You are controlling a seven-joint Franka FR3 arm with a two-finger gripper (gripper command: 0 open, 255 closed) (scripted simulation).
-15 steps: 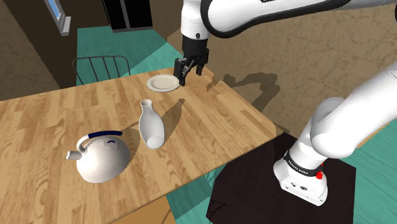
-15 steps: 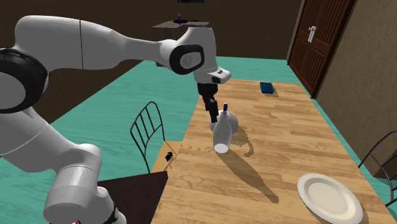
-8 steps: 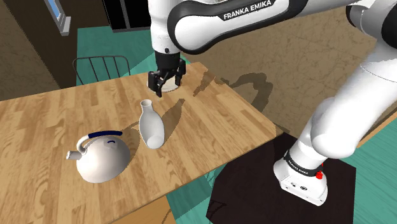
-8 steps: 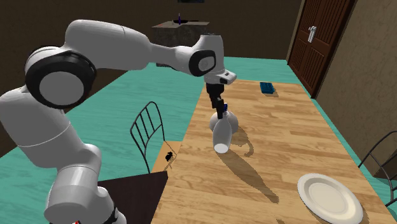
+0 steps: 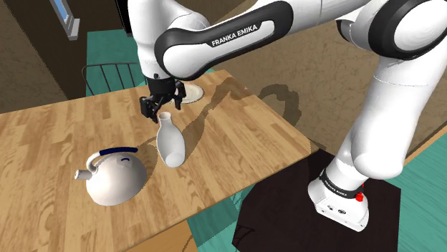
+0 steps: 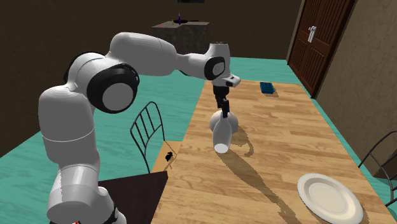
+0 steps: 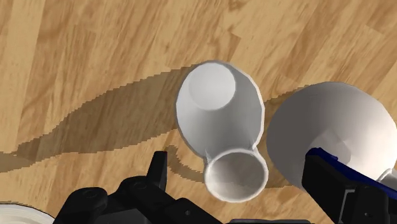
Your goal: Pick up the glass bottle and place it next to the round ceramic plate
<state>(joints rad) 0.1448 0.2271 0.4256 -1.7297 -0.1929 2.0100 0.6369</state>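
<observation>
My pincer hangs with its fingers spread wide and nothing between them, tips about level with the mouth of the bottle. In the wrist view the open mouth lies just ahead of my hand, and the finger I can make out there stands clear of the neck. The bottle is drawn plain white rather than clear. It stands upright on the wooden table, roughly mid-board, with my arm's shadow falling across the planks beside it. Closest to it is a round white kettle with a dark blue handle, just beside the bottle but apart from it, on the shoulder view's left and a little nearer. In the wrist view its body and handle crowd that side of the neck. The other sides of the bottle show bare wood. The round white plate lies flat at the far edge of the table in the shoulder view, partly behind my hand, and at the near right in the second exterior view, well apart from the bottle. A small blue object lies at the table's far end in the second exterior view. A wire-backed chair stands at the table's edge on that view's left, on teal floor. A brown door closes the upper right.
</observation>
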